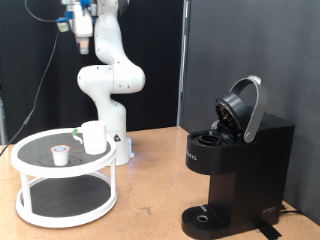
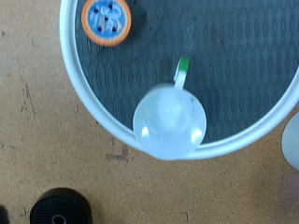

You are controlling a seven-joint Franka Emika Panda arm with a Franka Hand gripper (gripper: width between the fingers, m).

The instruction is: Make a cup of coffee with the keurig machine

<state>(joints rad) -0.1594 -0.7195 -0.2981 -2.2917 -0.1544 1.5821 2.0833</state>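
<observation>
The white cup stands upright on the top shelf of a round white two-tier tray, at the exterior view's left. In the wrist view I look straight down into the cup, which sits by the tray rim. A small coffee pod stands beside it; from above it shows an orange rim and a blue top. The black keurig machine stands at the right with its lid raised. My gripper hangs high above the tray, holding nothing. Its fingers do not show in the wrist view.
A green tab sticks out next to the cup. The machine's round drip base is bare; a dark round shape shows at the wrist view's edge. The arm's white base stands right behind the tray. The table is brown wood.
</observation>
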